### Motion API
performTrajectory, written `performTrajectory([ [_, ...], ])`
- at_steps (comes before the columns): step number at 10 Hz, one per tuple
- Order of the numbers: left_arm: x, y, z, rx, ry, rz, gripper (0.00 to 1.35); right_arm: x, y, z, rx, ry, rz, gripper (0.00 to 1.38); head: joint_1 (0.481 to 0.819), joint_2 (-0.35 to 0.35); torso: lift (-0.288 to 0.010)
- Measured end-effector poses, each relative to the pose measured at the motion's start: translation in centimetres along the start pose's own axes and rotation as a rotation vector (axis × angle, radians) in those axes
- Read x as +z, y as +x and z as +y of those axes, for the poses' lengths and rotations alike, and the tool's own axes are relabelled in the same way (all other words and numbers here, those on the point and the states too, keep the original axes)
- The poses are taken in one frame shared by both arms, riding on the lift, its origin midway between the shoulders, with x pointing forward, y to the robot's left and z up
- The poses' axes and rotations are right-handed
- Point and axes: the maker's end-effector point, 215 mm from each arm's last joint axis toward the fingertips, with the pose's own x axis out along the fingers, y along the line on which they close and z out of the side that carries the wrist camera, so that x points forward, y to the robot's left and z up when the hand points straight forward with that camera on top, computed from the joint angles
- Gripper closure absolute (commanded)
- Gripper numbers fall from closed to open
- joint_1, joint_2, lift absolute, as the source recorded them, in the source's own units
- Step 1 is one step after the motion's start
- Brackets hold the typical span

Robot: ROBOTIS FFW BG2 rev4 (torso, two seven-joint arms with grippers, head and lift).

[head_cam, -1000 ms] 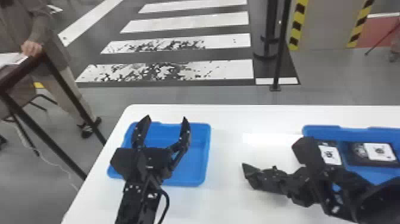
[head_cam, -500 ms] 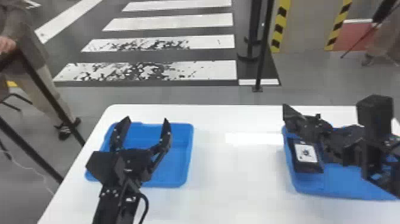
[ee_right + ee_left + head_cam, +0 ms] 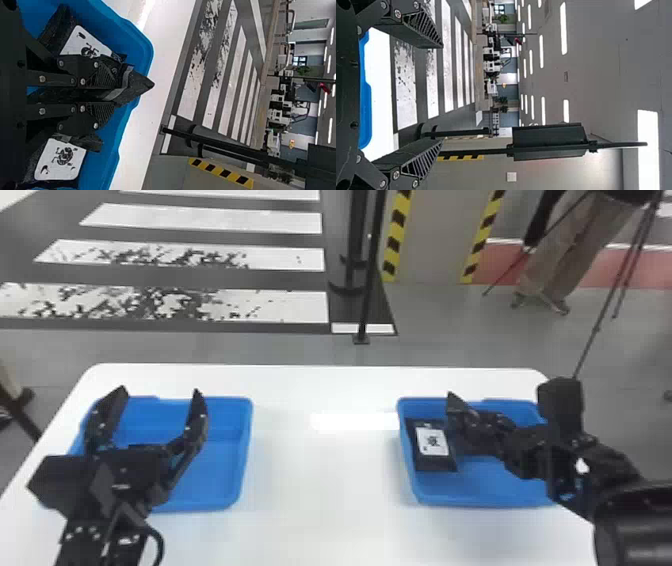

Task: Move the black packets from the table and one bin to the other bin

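Observation:
My left gripper (image 3: 160,391) stands open over the left blue bin (image 3: 225,465); in the left wrist view the same gripper (image 3: 442,93) has its two fingers wide apart with nothing between them. Over the left part of the right blue bin (image 3: 480,495) is my right gripper (image 3: 477,430). Seen from the right wrist, the gripper (image 3: 113,95) is nearly shut, with nothing between its fingers. A white-labelled packet (image 3: 432,447) lies along that bin's left wall, and a second labelled packet (image 3: 59,160) shows in the right wrist view.
The white table (image 3: 320,490) lies between the two bins. Beyond its far edge a black pole (image 3: 367,290) rises from the floor. At the back right a person stands by a tripod, away from the table.
My right gripper has gone from above the table beside the right bin to over that bin. The head view has turned right; the left gripper stays over its bin.

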Motion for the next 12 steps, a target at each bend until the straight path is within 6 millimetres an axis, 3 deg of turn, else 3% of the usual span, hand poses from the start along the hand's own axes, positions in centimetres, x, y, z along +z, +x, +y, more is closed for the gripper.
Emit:
performTrajectory([
  [1,0.0,0.0,0.0,0.001,0.001,0.000,0.19,0.1,-0.2,0.4,0.005,-0.006,-0.012,0.14,0.695,-0.077,-0.110],
  [2,0.0,0.0,0.1,0.002,0.001,-0.001,0.18,1.0,-0.9,0.9,0.009,-0.017,-0.050,0.03,0.695,-0.074,-0.110],
  [4,0.1,0.0,0.2,0.004,0.000,-0.002,0.19,4.2,-3.9,1.5,-0.010,-0.021,-0.208,0.13,0.695,-0.064,-0.110],
  [6,0.0,0.2,0.5,0.009,-0.008,0.002,0.18,7.3,-7.5,3.4,-0.004,0.022,-0.414,0.14,0.695,-0.046,-0.110],
  [8,0.0,0.1,0.6,0.011,-0.019,0.000,0.18,9.6,-11.8,3.9,-0.045,0.123,-0.574,0.14,0.695,-0.042,-0.110],
  [9,-0.2,0.0,0.7,0.014,-0.026,0.006,0.18,9.7,-12.6,4.2,-0.042,0.149,-0.590,0.14,0.695,-0.039,-0.110],
  [12,-1.9,-0.2,1.5,0.019,-0.054,0.067,0.19,7.7,-11.9,4.5,-0.039,0.166,-0.542,0.14,0.695,-0.027,-0.110],
])
